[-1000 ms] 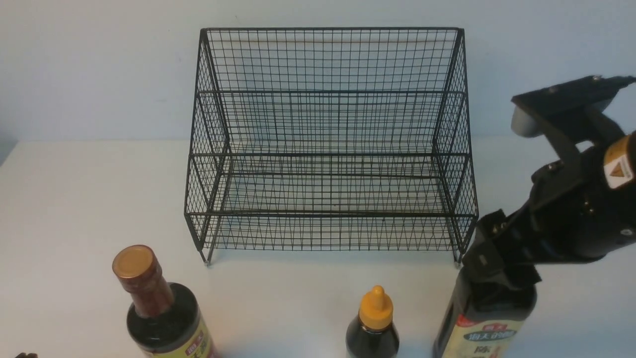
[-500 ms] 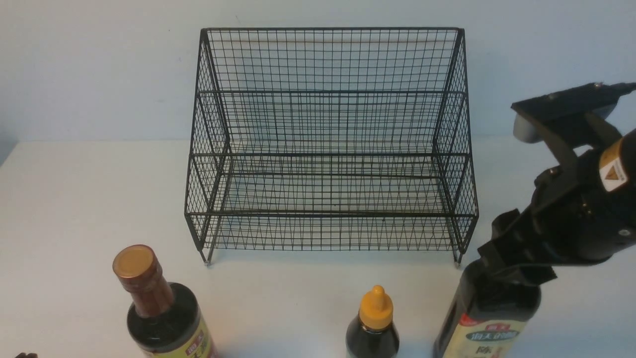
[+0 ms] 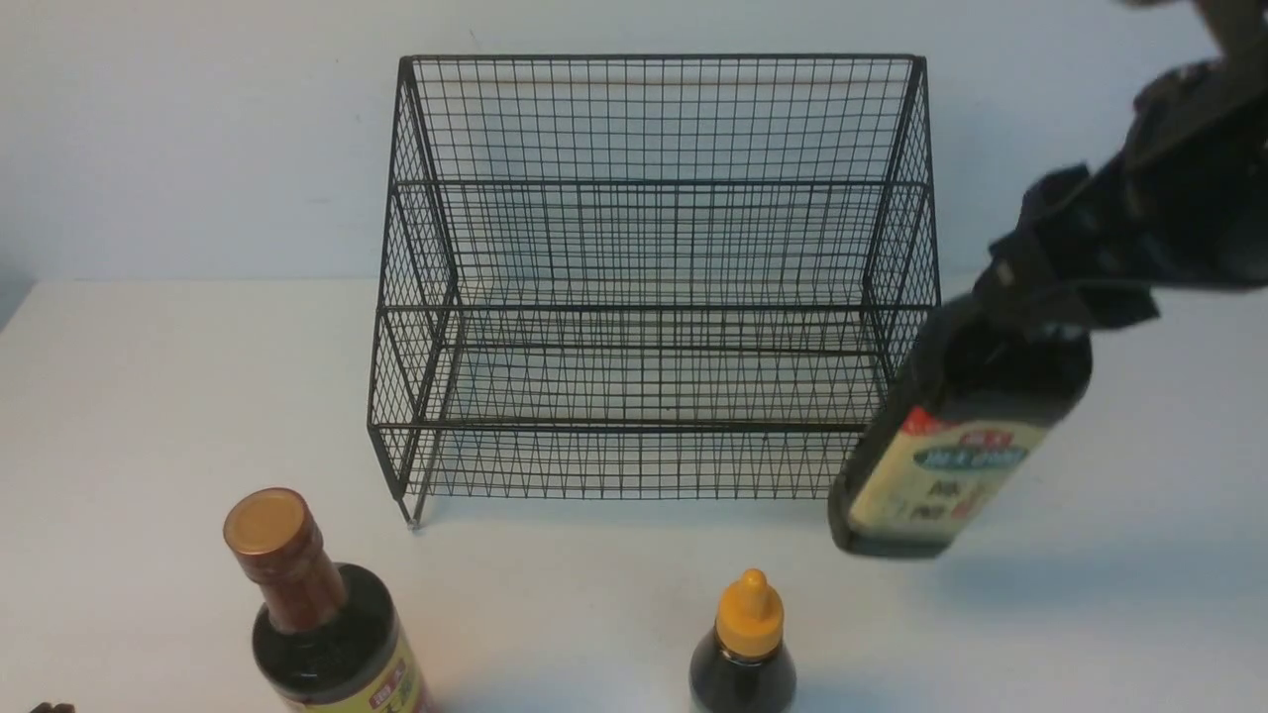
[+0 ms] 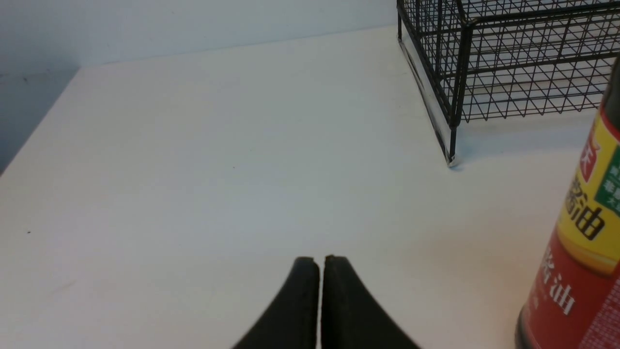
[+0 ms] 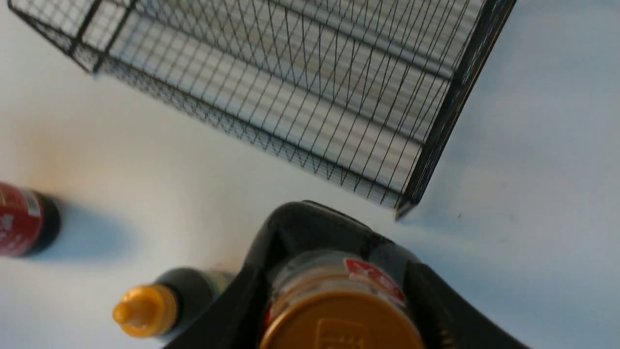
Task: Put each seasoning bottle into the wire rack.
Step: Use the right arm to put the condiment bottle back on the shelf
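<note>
Your right gripper [image 3: 1055, 297] is clamped on the neck of the tall cream-label bottle [image 3: 941, 465]. The bottle hangs tilted, clear of the worktop [image 3: 149, 396], just in front of the right front corner of the wire rack [image 3: 654, 428]. The yellow-label bottle [image 3: 327, 624] and the orange-nozzled bottle [image 3: 748, 634] stand nearer you. Your left gripper [image 4: 319, 264] is pressed together, holding nothing.
</note>
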